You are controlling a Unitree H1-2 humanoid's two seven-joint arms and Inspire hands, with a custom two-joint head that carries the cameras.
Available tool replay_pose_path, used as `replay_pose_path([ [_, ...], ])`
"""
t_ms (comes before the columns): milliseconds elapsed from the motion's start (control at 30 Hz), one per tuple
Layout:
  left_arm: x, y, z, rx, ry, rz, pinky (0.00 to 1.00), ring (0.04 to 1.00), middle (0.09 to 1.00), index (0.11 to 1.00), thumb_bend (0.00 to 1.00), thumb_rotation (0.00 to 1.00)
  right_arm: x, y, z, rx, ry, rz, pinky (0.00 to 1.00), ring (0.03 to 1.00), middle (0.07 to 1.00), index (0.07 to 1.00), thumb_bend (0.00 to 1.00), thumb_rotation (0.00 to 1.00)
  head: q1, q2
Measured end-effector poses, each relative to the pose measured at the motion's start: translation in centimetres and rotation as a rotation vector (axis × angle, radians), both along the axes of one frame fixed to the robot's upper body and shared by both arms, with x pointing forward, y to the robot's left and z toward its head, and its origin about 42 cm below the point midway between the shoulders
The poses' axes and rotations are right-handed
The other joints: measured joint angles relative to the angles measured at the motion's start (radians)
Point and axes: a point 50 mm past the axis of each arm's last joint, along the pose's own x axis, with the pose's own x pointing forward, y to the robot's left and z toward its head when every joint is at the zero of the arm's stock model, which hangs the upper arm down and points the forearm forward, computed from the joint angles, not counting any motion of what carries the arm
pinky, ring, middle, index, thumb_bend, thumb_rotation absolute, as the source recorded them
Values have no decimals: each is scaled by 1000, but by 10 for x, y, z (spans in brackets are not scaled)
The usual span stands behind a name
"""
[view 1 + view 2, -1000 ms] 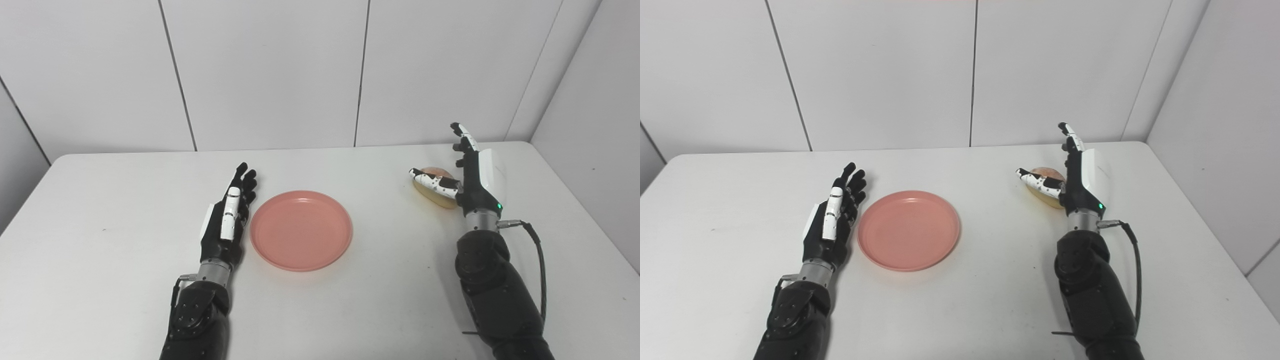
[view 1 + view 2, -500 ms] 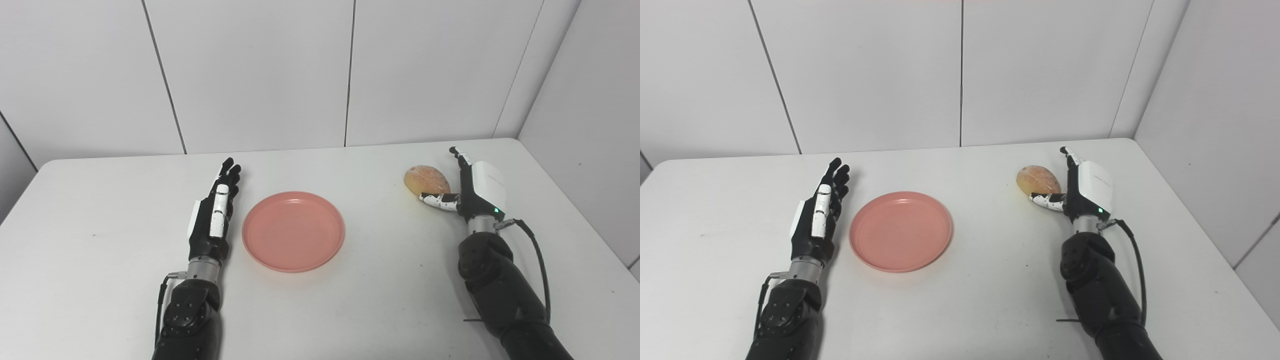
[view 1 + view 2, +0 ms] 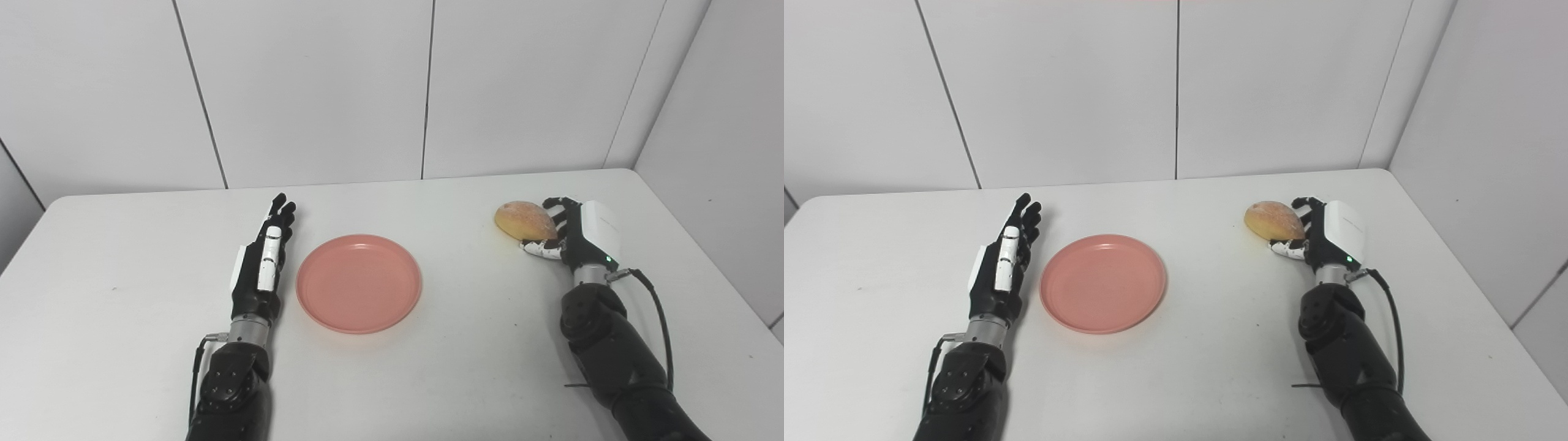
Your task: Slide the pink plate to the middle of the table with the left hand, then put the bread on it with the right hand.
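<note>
Two arms reach in over one broad white table (image 3: 122, 343), the largest thing in sight. Next in size is the pink plate (image 3: 359, 283), lying flat near the table's middle with nothing on it, so the slide looks finished. At its 9 o'clock, just beside the rim but apart from it, the left hand (image 3: 262, 269) rests edge-up with fingers straight and spread, holding nothing.

Well off toward the plate's 2 o'clock, the right hand (image 3: 1323, 236) is curled around the bread (image 3: 1274, 221): fingers hook over the far side, the thumb (image 3: 1286, 248) lies under the near side. The bread seems to sit on the table or just off it; which, I cannot tell.

Smallest of all, that roll is probably light and soft, with a dry crust that should not slip, though a hard squeeze would dent it. Taking it by its right end, as the hand is set, looks right; a gentle wrap ought to carry it. The plate seems stiff, smooth plastic, apt to skid if bumped.

Hidden: the roll's right end behind the palm, how firmly the fingers press, and both arms below the frame's bottom edge.
</note>
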Motion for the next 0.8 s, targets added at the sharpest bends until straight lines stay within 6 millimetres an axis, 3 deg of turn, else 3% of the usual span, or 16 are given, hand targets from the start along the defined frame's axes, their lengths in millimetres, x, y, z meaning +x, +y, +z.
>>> replay_pose_path([
  [533,0,-2,0,23,0,-3,989,967,939,923,406,1000,-2,2,0,31,-41,18,382,473,461,535,515,0,37,-8],
  [633,0,-4,0,40,2,3,982,964,937,922,396,1000,-5,2,5,41,-103,28,352,441,454,542,513,0,67,-9],
  [800,0,-8,-1,67,3,17,984,963,941,930,383,1000,-8,8,22,64,-222,86,398,472,459,534,514,0,109,-15],
])
